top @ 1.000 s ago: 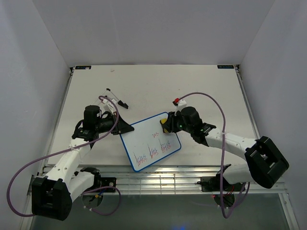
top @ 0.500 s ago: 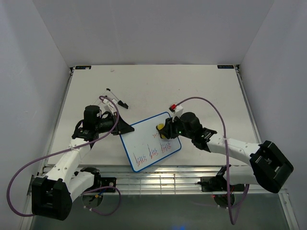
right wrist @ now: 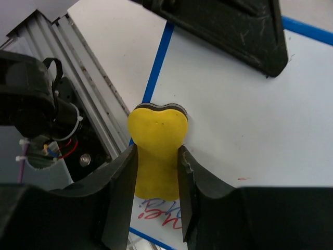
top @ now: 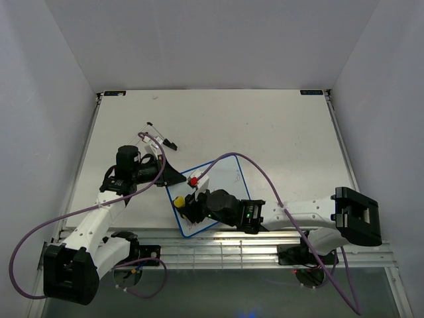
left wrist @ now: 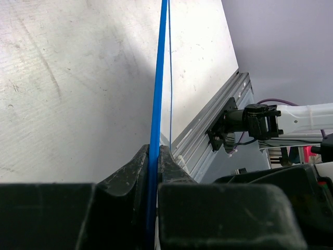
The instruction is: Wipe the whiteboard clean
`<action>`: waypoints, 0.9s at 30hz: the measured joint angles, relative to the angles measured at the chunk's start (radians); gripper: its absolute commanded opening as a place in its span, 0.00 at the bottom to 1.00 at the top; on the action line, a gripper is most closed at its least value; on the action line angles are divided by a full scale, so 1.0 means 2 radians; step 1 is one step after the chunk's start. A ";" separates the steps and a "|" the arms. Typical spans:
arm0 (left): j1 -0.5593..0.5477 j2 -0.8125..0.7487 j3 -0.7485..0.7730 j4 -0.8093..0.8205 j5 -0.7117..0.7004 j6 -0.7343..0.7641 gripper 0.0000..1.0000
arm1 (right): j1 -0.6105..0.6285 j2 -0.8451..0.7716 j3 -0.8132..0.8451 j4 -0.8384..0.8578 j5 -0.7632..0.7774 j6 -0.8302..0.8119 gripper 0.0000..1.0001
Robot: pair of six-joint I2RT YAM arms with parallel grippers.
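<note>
The whiteboard (top: 228, 180), white with a thin blue frame, lies slanted in front of both arms. My left gripper (top: 173, 178) is shut on its left frame edge; in the left wrist view the blue frame (left wrist: 156, 94) runs straight into that gripper (left wrist: 154, 152). My right gripper (top: 186, 205) is shut on a yellow eraser (top: 179, 202) that presses on the board's near-left corner. In the right wrist view the eraser (right wrist: 156, 136) sits between the right gripper's (right wrist: 157, 152) fingers on the whiteboard (right wrist: 239, 109). Red and blue writing (right wrist: 158, 214) shows just behind it. My right arm hides part of the board's near edge from above.
Black marker pens (top: 163, 140) lie on the table behind the left arm. An aluminium rail (top: 225, 242) runs along the near table edge, close to the eraser. A purple cable (top: 255, 167) arcs over the board. White walls close off the left, right and back.
My right gripper has dragged the eraser from the board's far right corner across to its near-left corner. The scribbles along the near edge now hardly show from above. The left arm has not moved.
</note>
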 measured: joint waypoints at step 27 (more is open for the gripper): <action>-0.002 0.012 0.000 0.027 -0.030 -0.003 0.00 | -0.206 -0.084 -0.186 0.052 0.052 -0.016 0.31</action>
